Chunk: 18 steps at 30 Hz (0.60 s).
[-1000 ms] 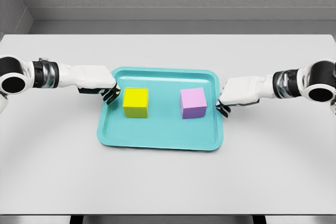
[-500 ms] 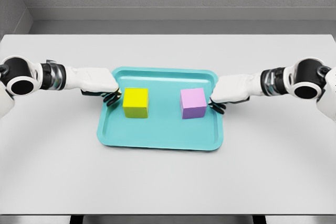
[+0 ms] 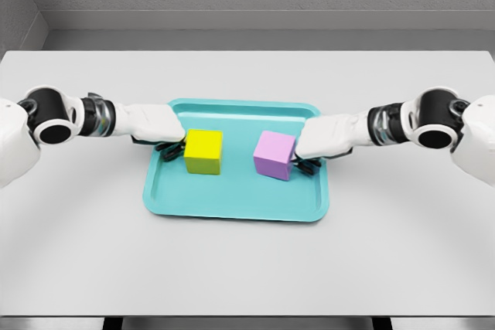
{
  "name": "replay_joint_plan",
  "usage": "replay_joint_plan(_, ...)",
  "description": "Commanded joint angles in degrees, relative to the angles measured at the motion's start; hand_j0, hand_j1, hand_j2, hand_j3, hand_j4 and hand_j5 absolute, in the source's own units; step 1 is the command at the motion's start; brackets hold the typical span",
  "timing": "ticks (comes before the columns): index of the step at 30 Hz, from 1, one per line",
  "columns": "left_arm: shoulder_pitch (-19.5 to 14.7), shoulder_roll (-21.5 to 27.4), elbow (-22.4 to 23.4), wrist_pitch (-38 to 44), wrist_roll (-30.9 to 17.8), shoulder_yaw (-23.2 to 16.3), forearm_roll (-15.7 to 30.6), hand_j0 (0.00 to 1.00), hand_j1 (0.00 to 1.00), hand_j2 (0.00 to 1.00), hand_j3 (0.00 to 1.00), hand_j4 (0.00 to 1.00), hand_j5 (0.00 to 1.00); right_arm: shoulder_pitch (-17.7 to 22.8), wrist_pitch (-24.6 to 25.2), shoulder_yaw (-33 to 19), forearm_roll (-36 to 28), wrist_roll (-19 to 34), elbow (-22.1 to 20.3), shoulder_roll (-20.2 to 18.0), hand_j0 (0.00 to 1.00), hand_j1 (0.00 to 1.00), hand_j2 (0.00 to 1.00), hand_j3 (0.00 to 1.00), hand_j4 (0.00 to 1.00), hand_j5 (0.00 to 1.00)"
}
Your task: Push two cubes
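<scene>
Both cubes sit inside the teal tray (image 3: 232, 210) on the grey table (image 3: 247, 268), with a gap of bare tray floor between them. The yellow cube (image 3: 203, 151) lies just inboard of the left hand (image 3: 158, 125), whose dark fingers (image 3: 172, 149) are curled down against the cube's outer left face. The purple cube (image 3: 274, 155), turned slightly askew, lies just inboard of the right hand (image 3: 325, 137), whose fingers (image 3: 303, 165) are likewise curled and pressed at its outer right face. Neither hand grips anything. So each cube lies toward the tray's middle from its own hand, and the push line for both runs inward along the tray's long axis. The purple cube's twist suggests an off-centre contact that may rotate it further.
</scene>
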Motion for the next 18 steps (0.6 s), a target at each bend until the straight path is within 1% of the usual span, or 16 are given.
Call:
replay_joint_plan(1, 0.0, -0.89, -0.32, 0.02, -0.31, 0.05, 1.65, 0.2, 0.2, 0.2, 0.2, 0.2, 0.2, -0.17, 0.17, 0.14, -1.38, 0.21, -0.12, 0.11, 0.39, 0.39, 0.39, 0.39, 0.39, 0.39)
replay_joint_plan(8, -0.44, -3.35, 0.82, 0.02, -0.31, 0.49, 1.74, 0.2, 0.2, 0.2, 0.2, 0.2, 0.2, -0.26, 0.17, 0.23, -1.29, 0.21, -0.12, 0.82, 0.39, 0.39, 0.39, 0.39, 0.39, 0.39)
replay_joint_plan(11, -0.88, -5.11, 4.86, 0.02, -0.31, 1.19, 1.74, 0.2, 0.2, 0.2, 0.2, 0.2, 0.2, -0.44, 0.17, 0.32, -1.2, 0.21, -0.12, 1.61, 0.39, 0.39, 0.39, 0.39, 0.39, 0.39)
replay_joint_plan(12, -0.88, -5.11, 4.95, 0.02, -0.31, 1.98, 1.74, 0.2, 0.2, 0.2, 0.2, 0.2, 0.2, -0.62, 0.17, 0.31, -1.2, 0.21, -0.03, 1.61, 0.39, 0.39, 0.39, 0.39, 0.39, 0.39)
replay_joint_plan(14, -0.97, -5.11, 5.65, 0.02, -0.31, 2.16, 1.74, 0.2, 0.2, 0.2, 0.2, 0.2, 0.2, -0.62, 0.17, 0.31, -1.2, 0.21, -0.03, 1.7, 0.39, 0.39, 0.39, 0.39, 0.39, 0.39)
replay_joint_plan(15, -0.88, -5.2, 5.92, 0.02, -0.31, 3.39, 1.74, 0.2, 0.2, 0.2, 0.2, 0.2, 0.2, -0.7, 0.17, 0.31, -1.2, 0.21, -0.03, 1.61, 0.4, 0.4, 0.4, 0.4, 0.4, 0.4)
replay_joint_plan(16, -0.97, -5.2, 7.32, 0.02, -0.31, 5.05, 1.83, 0.2, 0.2, 0.2, 0.2, 0.2, 0.2, -0.79, 0.17, 0.14, -1.2, 0.21, -0.03, 1.26, 0.41, 0.41, 0.41, 0.41, 0.41, 0.41)
replay_joint_plan(17, -1.14, -5.72, 9.34, 0.02, -0.31, 7.16, 1.83, 0.2, 0.2, 0.2, 0.2, 0.2, 0.2, -0.88, 0.17, -0.04, -1.2, 0.21, -0.03, 1.08, 0.41, 0.41, 0.41, 0.41, 0.41, 0.41)
replay_joint_plan(18, -1.32, -5.9, 11.8, 0.02, -0.31, 10.15, 2.44, 0.2, 0.2, 0.2, 0.2, 0.2, 0.2, -1.23, 0.17, -0.13, -1.2, 0.21, -0.03, 0.82, 0.41, 0.41, 0.41, 0.41, 0.41, 0.41)
